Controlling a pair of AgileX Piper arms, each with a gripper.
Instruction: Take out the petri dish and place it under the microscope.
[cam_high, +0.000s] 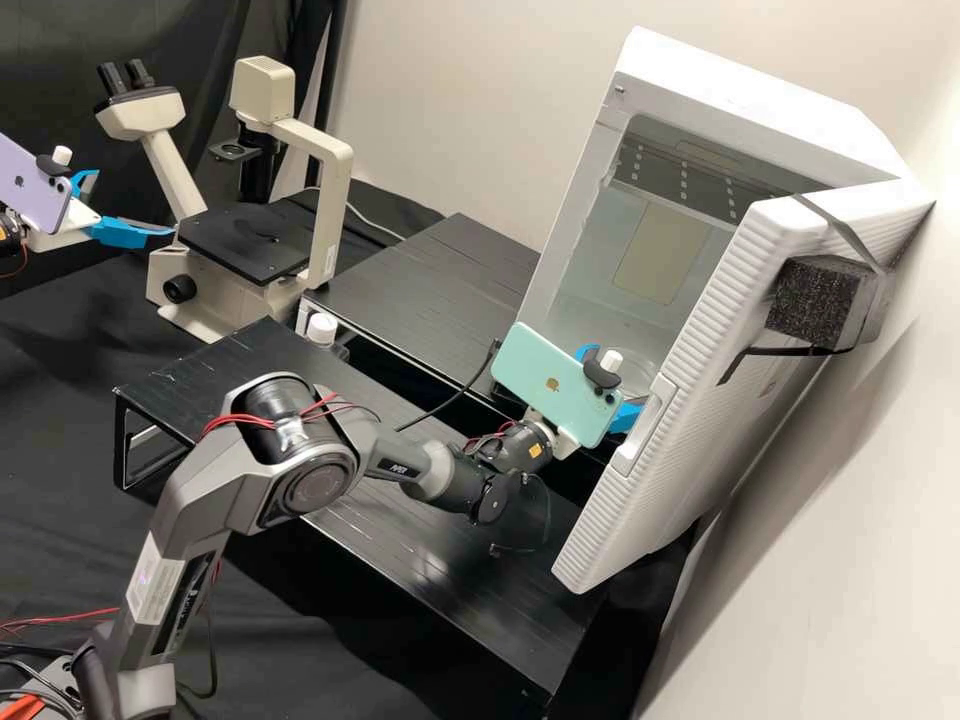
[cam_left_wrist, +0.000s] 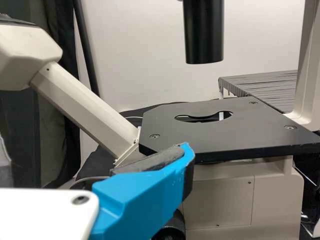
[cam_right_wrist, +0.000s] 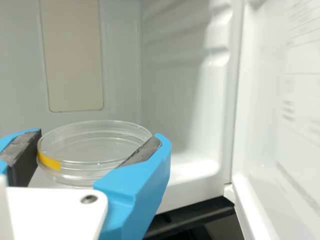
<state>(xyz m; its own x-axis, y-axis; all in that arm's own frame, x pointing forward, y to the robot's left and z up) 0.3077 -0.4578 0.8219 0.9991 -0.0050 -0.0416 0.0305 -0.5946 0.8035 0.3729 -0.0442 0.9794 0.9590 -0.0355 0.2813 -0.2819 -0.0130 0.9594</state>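
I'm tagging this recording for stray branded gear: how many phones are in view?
2. A lilac phone is mounted on the left arm, partly cut off by the high view's edge; a mint green phone is mounted on the right arm, by the open white cabinet.

Black bench (cam_high: 60, 400), cream microscope (cam_high: 333, 215) set on it at upper left, black stand (cam_high: 430, 270) set near the middle, long black stand (cam_high: 500, 600) set below.

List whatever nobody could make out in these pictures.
Clear round petri dish: near lower side, behind a blue finger of the right gripper, right wrist view.
Black round focus knob: lower part, cut off by the bottom edge, left wrist view.
Print on the white plastic door: too faint, right wrist view.
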